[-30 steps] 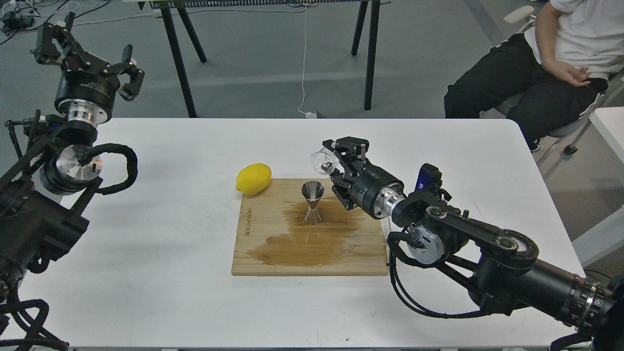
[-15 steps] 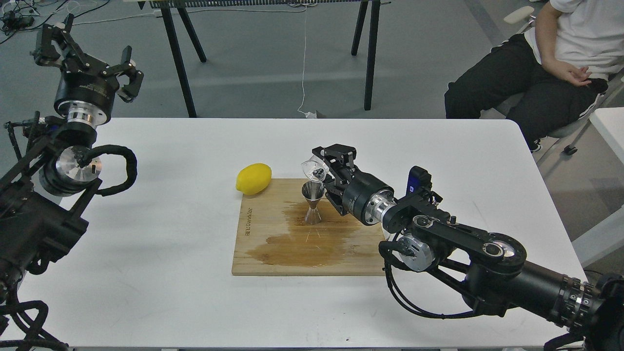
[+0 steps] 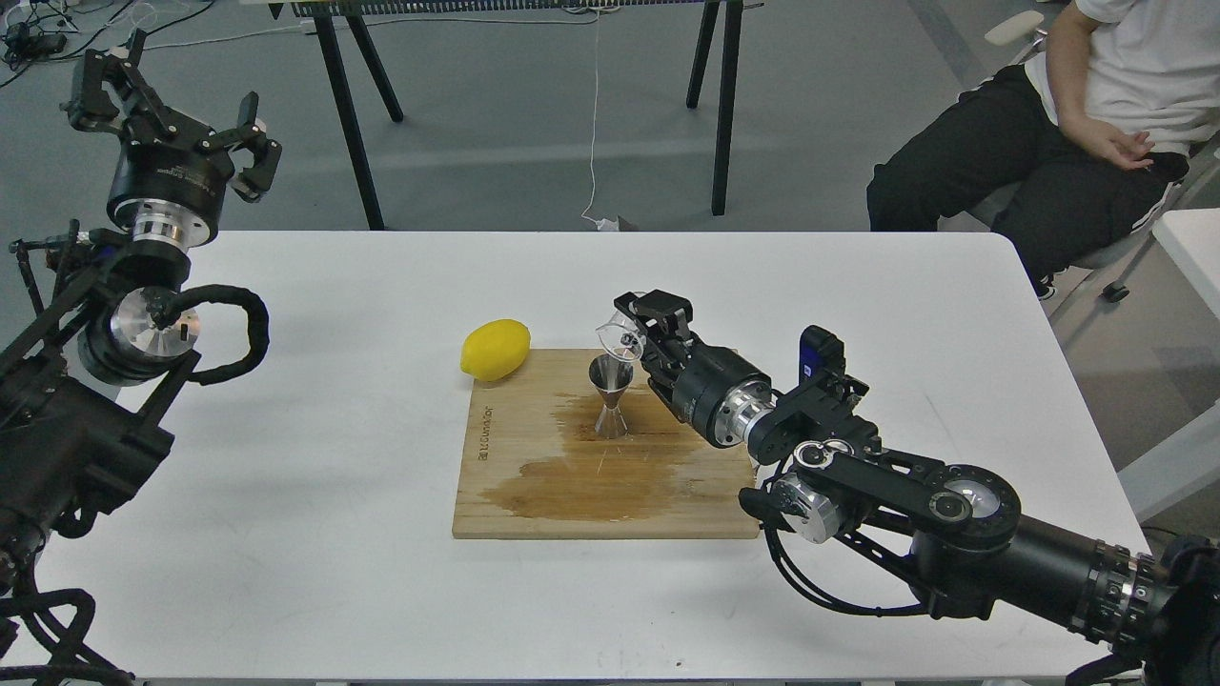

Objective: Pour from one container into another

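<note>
The shiny steel jigger (image 3: 610, 395) stands upright on the wooden cutting board (image 3: 534, 476), near its middle. My right gripper (image 3: 637, 329) is shut on the small clear glass cup (image 3: 619, 340), which is tipped steeply with its mouth turned down and left, right above the jigger's mouth. A dark wet stain covers the board around and in front of the jigger. My left gripper (image 3: 172, 105) is raised at the far left, beyond the table's back corner, open and holding nothing.
A yellow lemon (image 3: 496, 350) lies on the board's back left corner. A seated person (image 3: 1077, 124) is at the back right beyond the table. Black table legs stand on the floor behind.
My right gripper has moved left and down with the glass cup and tipped it further, bringing it from beside the jigger to right over its mouth. The left arm has stayed put.
</note>
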### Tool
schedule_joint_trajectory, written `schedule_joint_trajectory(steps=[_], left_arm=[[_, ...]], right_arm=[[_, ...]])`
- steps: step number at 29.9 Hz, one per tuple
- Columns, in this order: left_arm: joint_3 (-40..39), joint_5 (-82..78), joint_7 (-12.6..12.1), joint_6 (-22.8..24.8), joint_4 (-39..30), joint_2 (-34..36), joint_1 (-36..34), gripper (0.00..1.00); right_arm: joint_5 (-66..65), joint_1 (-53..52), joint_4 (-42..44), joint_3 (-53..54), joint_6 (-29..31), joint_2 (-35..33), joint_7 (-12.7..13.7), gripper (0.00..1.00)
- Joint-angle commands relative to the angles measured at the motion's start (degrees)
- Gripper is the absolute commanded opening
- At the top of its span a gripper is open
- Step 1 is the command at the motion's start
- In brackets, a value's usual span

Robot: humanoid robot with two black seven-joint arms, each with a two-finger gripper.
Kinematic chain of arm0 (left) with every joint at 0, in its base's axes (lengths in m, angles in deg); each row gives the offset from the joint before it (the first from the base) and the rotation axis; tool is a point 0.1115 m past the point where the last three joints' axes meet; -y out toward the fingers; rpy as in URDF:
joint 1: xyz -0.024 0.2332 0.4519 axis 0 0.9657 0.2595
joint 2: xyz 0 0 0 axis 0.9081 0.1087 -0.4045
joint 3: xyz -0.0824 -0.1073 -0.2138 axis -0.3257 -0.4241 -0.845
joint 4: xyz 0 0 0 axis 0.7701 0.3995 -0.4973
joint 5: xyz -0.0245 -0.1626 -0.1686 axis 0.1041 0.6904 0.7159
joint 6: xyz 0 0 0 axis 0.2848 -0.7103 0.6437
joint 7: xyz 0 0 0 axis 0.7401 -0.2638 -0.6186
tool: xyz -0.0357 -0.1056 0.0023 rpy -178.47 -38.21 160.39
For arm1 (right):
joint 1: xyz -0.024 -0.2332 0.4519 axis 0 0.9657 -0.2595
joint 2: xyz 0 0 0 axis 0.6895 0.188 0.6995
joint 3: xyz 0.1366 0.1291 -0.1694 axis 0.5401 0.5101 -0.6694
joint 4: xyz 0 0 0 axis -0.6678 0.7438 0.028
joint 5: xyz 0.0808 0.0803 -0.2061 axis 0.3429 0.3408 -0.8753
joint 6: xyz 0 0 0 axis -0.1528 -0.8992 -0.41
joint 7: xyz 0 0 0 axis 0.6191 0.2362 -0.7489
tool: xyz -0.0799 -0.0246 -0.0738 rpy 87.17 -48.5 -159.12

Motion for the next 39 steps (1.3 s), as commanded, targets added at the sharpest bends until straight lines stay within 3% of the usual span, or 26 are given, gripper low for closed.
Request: schedule_joint_trajectory(steps=[1,39], left_arm=[[-0.08,0.0,0.08,0.0,0.0,-0.01,0.02,1.0],[-0.08,0.0,0.7,0.0,0.0,-0.1,0.11,1.0]], right_arm=[[-2.75,0.06,0.56,-0.03,-0.48,0.0,0.0,0.38],[-19.01,-1.7,3.11,-4.77,-2.68,1.58,-1.22,0.39]])
